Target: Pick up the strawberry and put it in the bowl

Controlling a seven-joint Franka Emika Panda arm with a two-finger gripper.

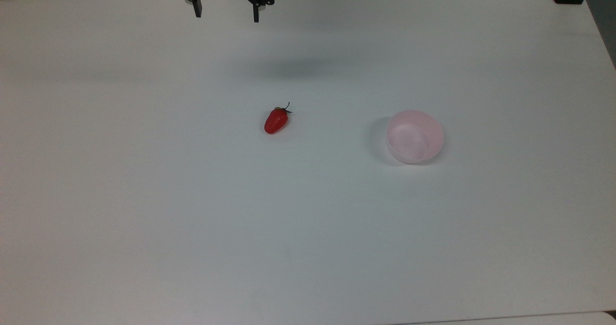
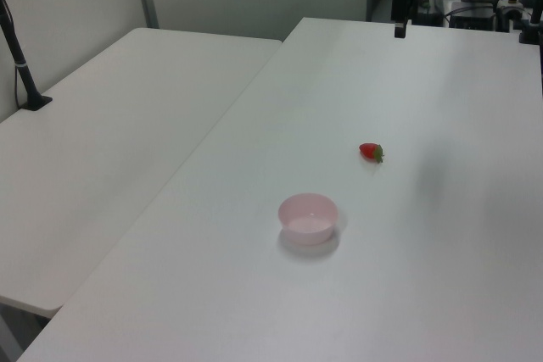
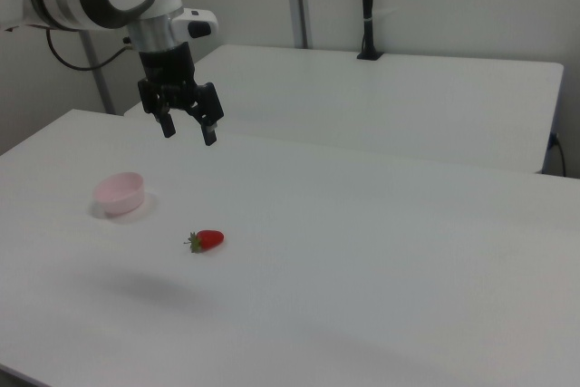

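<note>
Even, soft overhead light, faint blurred shadows on the white table (image 1: 144,219).

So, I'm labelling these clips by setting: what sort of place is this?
Most likely a robotics lab or test room: plain white tables pushed together, a Franka arm whose gripper hangs open above them, and just two staged props, a strawberry and a pink bowl.

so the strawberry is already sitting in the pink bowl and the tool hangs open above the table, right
Not quite. The strawberry lies on the table, apart from the pink bowl, which holds nothing, as the top view shows. The rest stands: the tool hangs open above the table.
</note>
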